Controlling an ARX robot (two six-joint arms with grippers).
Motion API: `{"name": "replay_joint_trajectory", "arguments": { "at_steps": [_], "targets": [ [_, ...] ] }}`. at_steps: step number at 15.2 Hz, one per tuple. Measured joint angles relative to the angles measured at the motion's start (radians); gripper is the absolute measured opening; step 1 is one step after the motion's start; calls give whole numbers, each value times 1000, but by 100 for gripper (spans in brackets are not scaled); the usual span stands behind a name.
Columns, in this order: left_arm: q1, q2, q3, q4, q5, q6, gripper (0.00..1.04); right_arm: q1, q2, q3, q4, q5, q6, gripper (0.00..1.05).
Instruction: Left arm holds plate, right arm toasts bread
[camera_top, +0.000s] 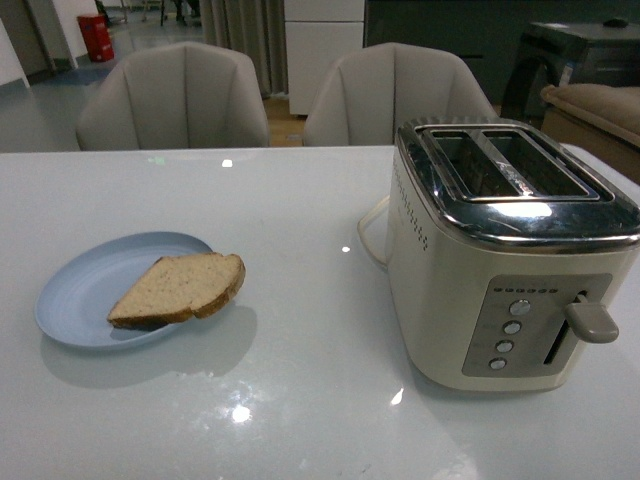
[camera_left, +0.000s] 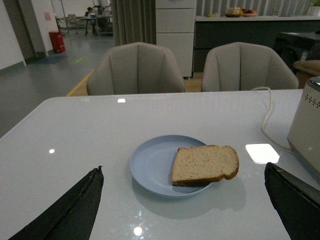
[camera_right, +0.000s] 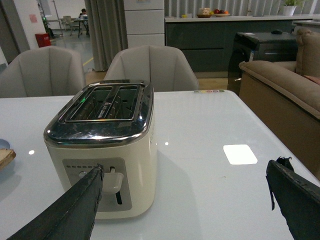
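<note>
A pale blue plate (camera_top: 80, 290) lies on the white table at the left, and a slice of tan bread (camera_top: 180, 287) rests on it with its rounded end hanging over the rim. In the left wrist view the plate (camera_left: 152, 162) and bread (camera_left: 205, 164) lie ahead of my left gripper (camera_left: 185, 192), which is open and well short of them with nothing between its fingers. My right gripper (camera_right: 185, 192) is open too, over bare table beside the cream toaster (camera_right: 102, 150). Neither arm shows in the front view.
The toaster (camera_top: 500, 270) stands at the right with two empty slots, its lever (camera_top: 590, 320) up and its cord (camera_top: 368, 235) looping behind. Two grey chairs (camera_top: 175, 100) stand behind the table. A sofa (camera_right: 285, 85) is off the right edge.
</note>
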Motion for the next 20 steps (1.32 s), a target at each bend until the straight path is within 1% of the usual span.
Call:
{"name": "replay_joint_trajectory", "arguments": {
  "at_steps": [11,12,13,14,15,17,18,20],
  "targets": [
    [0,0,0,0,0,0,98,0,0,0,0,0,0,98],
    [50,27,27,-95,119,-38,98,0,0,0,0,0,0,98],
    [118,106,63,-108,254,-103,98,0,0,0,0,0,0,98],
    [123,115,87,-95,319,-127,98,0,0,0,0,0,0,98],
    [120,112,110,-76,351,-144,98,0,0,0,0,0,0,98],
    [122,123,117,-55,349,-145,98,0,0,0,0,0,0,98],
    [104,188,108,32,333,-141,98,0,0,0,0,0,0,98],
    [95,453,100,295,314,-111,98,0,0,0,0,0,0,98]
  ]
}}
